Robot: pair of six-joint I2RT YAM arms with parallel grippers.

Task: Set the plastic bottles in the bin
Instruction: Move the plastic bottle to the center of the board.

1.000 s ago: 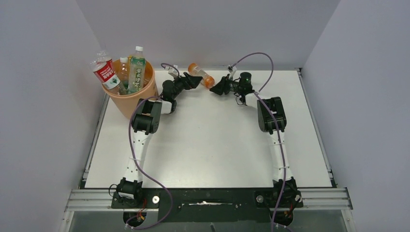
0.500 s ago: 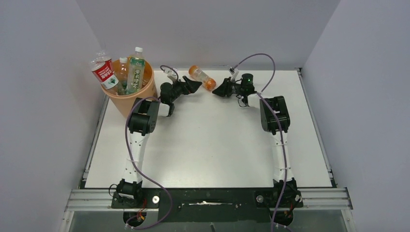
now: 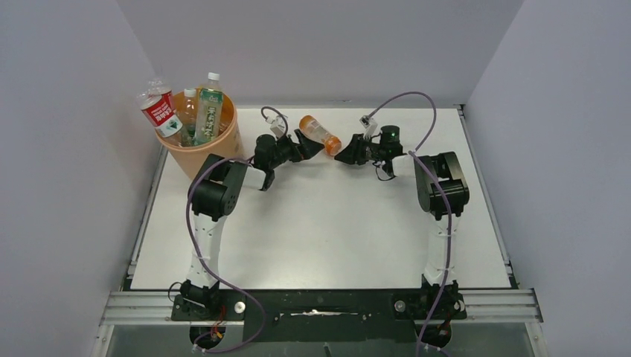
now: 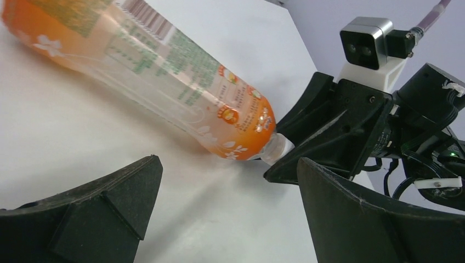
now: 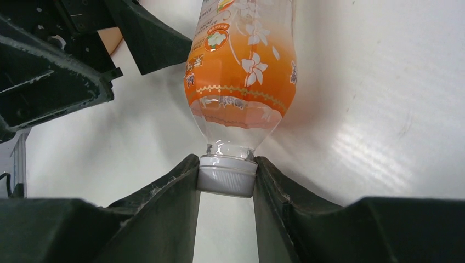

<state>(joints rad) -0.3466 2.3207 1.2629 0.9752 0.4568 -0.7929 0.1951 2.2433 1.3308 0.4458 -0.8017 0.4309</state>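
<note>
Pinching just the white cap [image 5: 226, 176] of the orange-labelled clear plastic bottle [image 5: 241, 71], my right gripper [image 5: 226, 183] is clamped; my left gripper [image 4: 230, 170] gapes beside it. The bottle rests on the white table [image 3: 335, 223], right of the round peach-orange plastic bin [image 3: 223, 145]. If lifted so, it may swing loose.

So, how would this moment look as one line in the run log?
right fingers: shut on cap of orange bottle | left fingers: open near it | bin: holds several bottles
</note>
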